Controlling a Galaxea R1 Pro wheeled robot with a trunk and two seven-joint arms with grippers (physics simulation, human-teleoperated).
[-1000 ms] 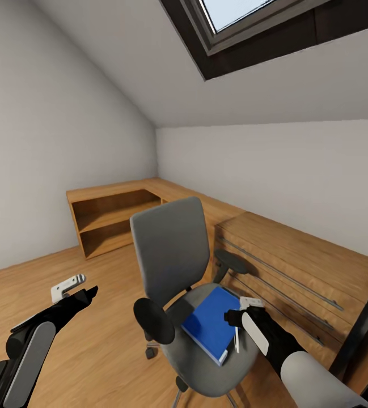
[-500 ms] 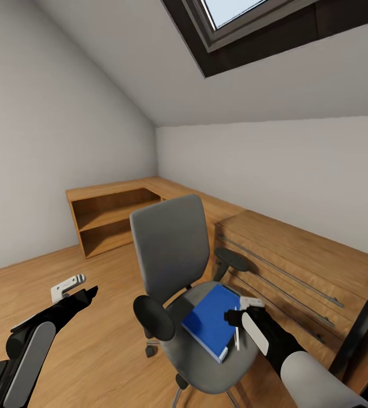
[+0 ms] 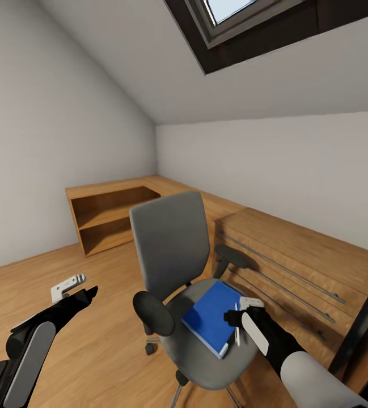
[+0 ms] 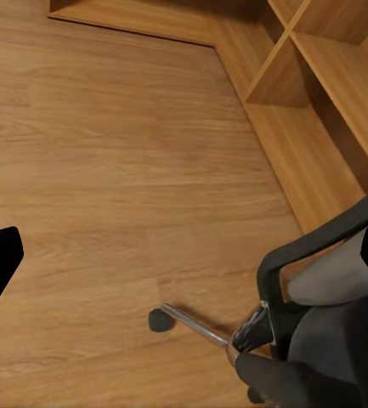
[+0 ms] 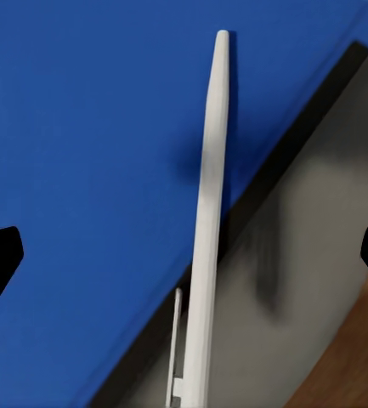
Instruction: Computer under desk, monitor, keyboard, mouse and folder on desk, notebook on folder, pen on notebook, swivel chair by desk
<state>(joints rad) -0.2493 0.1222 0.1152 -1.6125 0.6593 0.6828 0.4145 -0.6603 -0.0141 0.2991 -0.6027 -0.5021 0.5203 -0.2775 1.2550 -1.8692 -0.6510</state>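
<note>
Folder (image 3: pixel 211 317) and pen (image 3: pixel 236 330) are the things that matter right now, but going from left to right, the left claw (image 3: pixel 70 288) comes first. It is hanging low over the wooden floor (image 3: pixel 93 340), well away from the chair, and it is holding nothing. In the left wrist view its two dark tips are sitting far apart at the edges, so it is open.

Next, in the middle, the swivel chair (image 3: pixel 175 266) is standing near the wooden drawer chest (image 3: pixel 297 272). The blue folder is lying flat on the grey seat. The white pen is lying along the folder's edge, partly on the blue cover and partly over the seat, as the right wrist view (image 5: pixel 207 212) is showing.

On the right, the right claw (image 3: pixel 241 317) is hovering just above the pen. Its dark tips are sitting wide apart at both sides of the right wrist view, so it is open and not touching anything yet.

It looks like the robot is working on the step of clearing things off the chair, starting with the pen. The next move probably needs the right claw to go down with a tip on each side of the thin pen, then close gently. The pen is skinny and could roll or slip off the folder's edge if it gets bumped.
</note>
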